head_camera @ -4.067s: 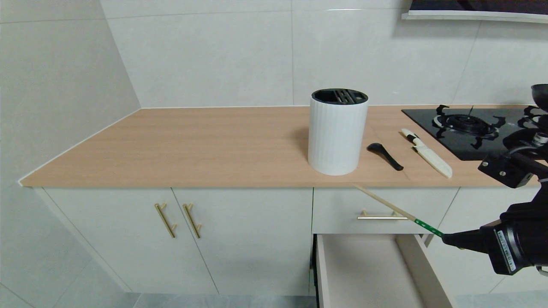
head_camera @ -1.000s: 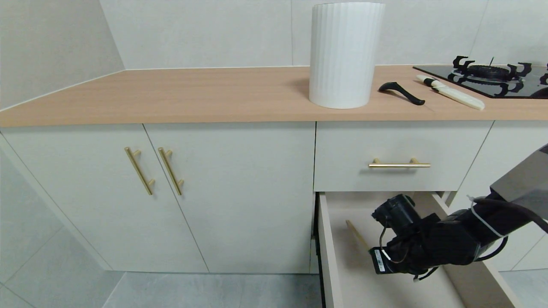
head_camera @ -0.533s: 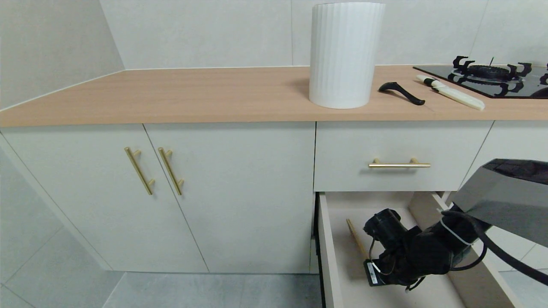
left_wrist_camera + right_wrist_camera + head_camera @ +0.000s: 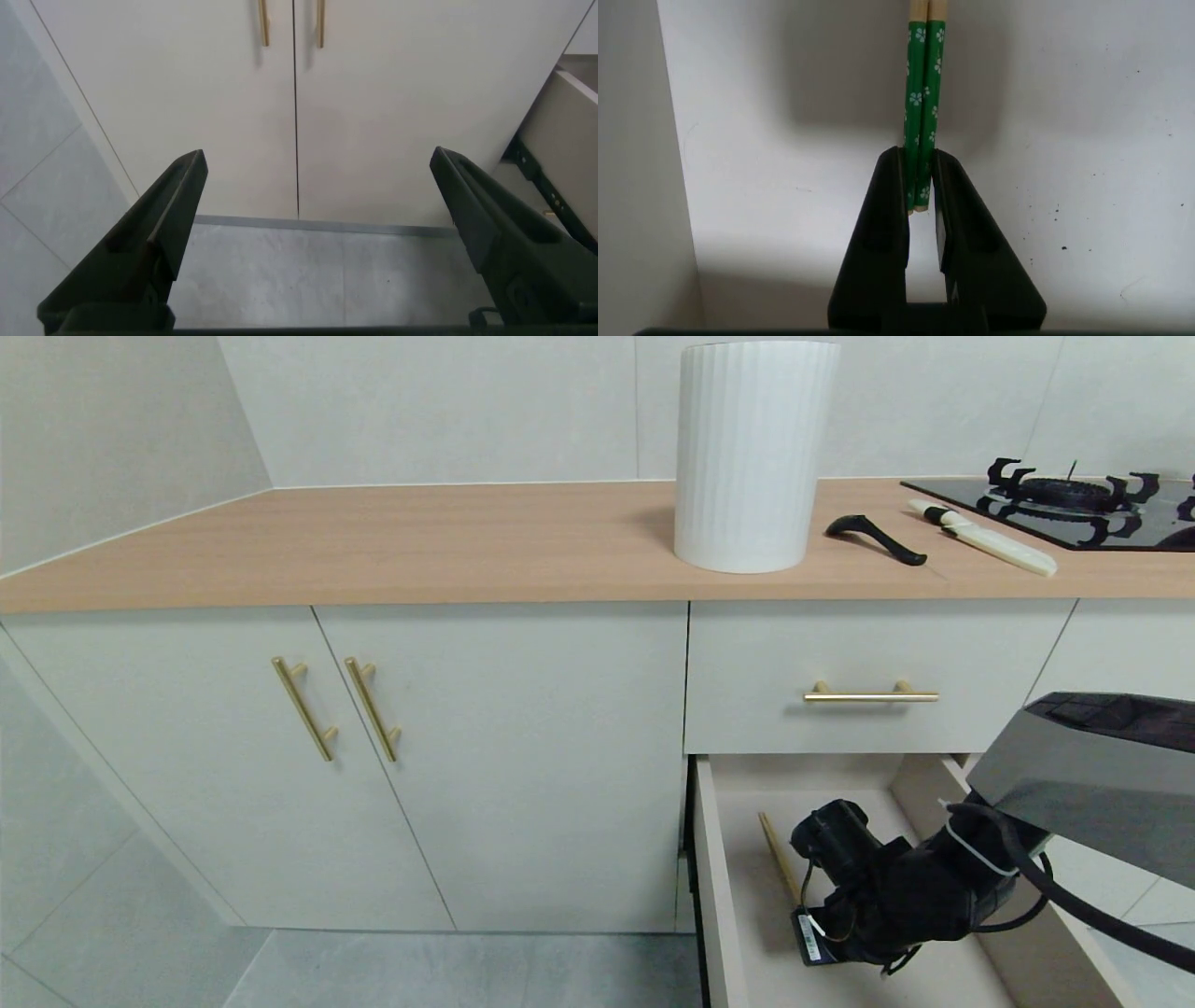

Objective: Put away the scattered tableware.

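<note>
A wooden counter (image 4: 373, 541) crosses the top of the head view, and below it, at lower right, a drawer (image 4: 714, 896) stands open. Your right gripper (image 4: 920, 161) is clamped on the green ends of the chopsticks (image 4: 923, 75), low over the drawer floor near its left wall. Release too high and they may bounce apart; withdraw while clamped and you drag them out. The arm bends down from the right edge. Your left gripper (image 4: 318, 159) has its fingers apart, holding nothing

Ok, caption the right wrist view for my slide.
Right gripper shut on a pair of green-ended chopsticks inside the pale open drawer.
</note>
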{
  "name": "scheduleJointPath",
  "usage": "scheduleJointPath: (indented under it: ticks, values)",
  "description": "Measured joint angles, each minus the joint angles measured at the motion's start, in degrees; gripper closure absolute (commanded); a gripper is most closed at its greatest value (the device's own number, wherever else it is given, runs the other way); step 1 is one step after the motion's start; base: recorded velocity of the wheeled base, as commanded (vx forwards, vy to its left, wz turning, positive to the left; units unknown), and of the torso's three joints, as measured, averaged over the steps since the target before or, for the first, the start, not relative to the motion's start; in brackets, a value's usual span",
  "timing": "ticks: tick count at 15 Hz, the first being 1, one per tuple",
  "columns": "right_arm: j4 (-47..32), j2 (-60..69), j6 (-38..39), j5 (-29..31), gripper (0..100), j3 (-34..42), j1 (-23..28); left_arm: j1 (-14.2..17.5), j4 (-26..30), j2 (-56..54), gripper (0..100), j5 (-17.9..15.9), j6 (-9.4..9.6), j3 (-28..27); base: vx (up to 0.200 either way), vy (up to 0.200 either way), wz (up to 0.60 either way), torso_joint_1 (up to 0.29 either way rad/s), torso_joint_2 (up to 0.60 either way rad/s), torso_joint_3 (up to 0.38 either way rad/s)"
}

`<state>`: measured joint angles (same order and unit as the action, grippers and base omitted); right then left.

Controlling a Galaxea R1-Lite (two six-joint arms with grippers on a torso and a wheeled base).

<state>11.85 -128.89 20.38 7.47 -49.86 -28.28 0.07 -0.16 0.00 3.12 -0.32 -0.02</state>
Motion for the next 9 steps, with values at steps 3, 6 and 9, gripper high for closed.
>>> scheduleJointPath:
  ticks: [3, 6, 9]
  values:
    - [0.0, 0.0, 0.0, 0.0, 100, -0.1, 0.0, 0.0, 0.0, 0.0, 0, 0.0, 0.0, 0.0, 0.0, 0.0, 0.0, 0.0, 0.0, 0.0]
    - [0.0, -0.1, 0.0, -0.1, 0, -0.2, 0.0, 0.0, 0.0, 0.0, 0, 0.0, 0.0, 0.0, 0.0, 0.0, 0.0, 0.0, 0.0, 0.0]
    - [0.0, 0.0, 0.1, -0.1, 0, -0.2, 0.0, 0.0, 0.0, 0.0, 0, 0.0, 0.0, 0.0, 0.0, 0.0, 0.0, 0.0, 0.0, 0.0]
